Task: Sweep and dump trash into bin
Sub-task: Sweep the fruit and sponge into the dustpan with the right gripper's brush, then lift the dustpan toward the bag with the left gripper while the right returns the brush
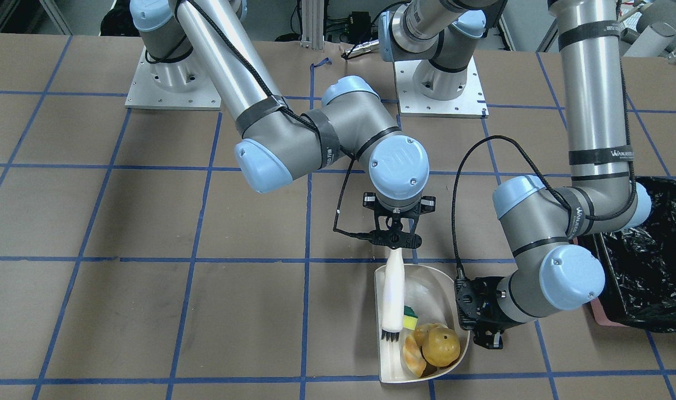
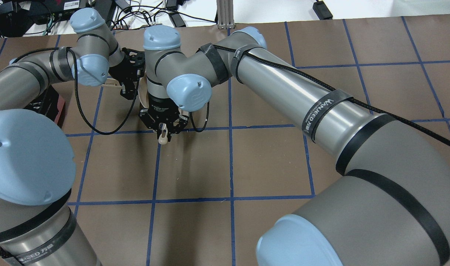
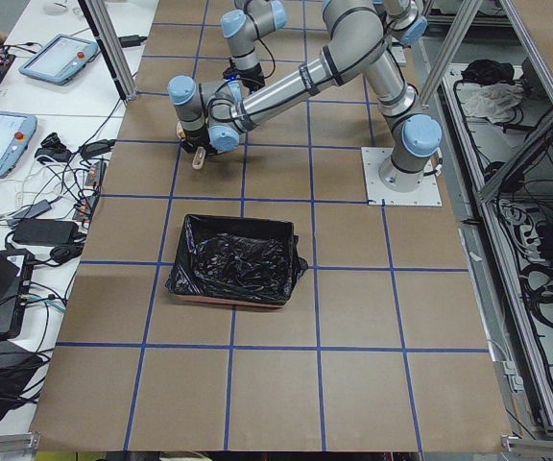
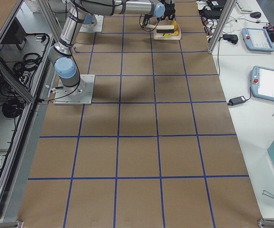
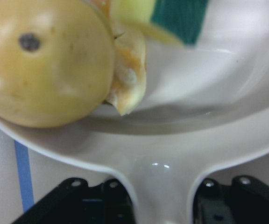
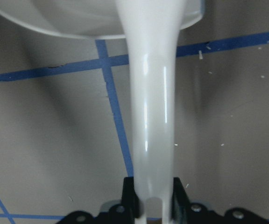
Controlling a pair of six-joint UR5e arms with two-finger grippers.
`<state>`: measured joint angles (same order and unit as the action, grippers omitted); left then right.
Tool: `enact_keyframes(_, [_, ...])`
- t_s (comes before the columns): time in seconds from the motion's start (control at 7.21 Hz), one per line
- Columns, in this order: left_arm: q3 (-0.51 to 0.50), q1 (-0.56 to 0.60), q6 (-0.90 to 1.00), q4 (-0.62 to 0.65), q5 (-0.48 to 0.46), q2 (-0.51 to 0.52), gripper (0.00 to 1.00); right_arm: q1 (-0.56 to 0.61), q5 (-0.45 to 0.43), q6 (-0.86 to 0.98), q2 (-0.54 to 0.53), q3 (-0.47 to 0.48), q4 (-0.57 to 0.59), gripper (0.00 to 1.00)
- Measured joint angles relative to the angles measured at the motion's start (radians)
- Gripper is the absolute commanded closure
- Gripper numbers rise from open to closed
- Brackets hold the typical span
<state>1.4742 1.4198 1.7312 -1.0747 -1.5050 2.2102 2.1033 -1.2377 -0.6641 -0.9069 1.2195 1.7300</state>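
Brown table (image 1: pixel 149 316) w/ blue tape lines lies under both arms. We see the right gripper (image 1: pixel 395 240) clamped on the brush (image 1: pixel 394 297) handle, bristles down in the dustpan (image 1: pixel 426 286). We see the left gripper (image 5: pixel 161 207) squeezing the dustpan handle. The sponge (image 1: pixel 410 320), potato (image 1: pixel 441 345) & croissant (image 1: pixel 414 356) sit together in the dustpan, not in the bin (image 1: pixel 662 189), which stands apart nearby

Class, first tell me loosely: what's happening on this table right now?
The right pincer grips the hand brush by its handle, bristles down inside the dustpan. The left pincer holds the dustpan's handle. The sponge, potato-like lump and croissant piece all sit in the dustpan. The black-lined bin stands to the robot's left, the trash not yet dumped.
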Motion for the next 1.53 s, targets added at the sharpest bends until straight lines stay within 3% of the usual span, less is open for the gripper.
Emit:
enact_keyframes(0.83, [0.0, -0.009, 0.004, -0.008, 0.034, -0.002, 0.92, -0.042, -0.011, 0.041, -0.042, 0.019, -0.051, 0.87])
enact_keyframes(1.25, [0.0, -0.014, 0.004, -0.014, 0.058, -0.006, 0.95, -0.136, -0.089, 0.15, -0.109, 0.029, -0.174, 0.87])
enact_keyframes(1.53, [0.0, -0.042, 0.003, -0.036, 0.108, -0.022, 0.95, -0.234, -0.191, 0.253, -0.195, 0.082, -0.247, 0.87])
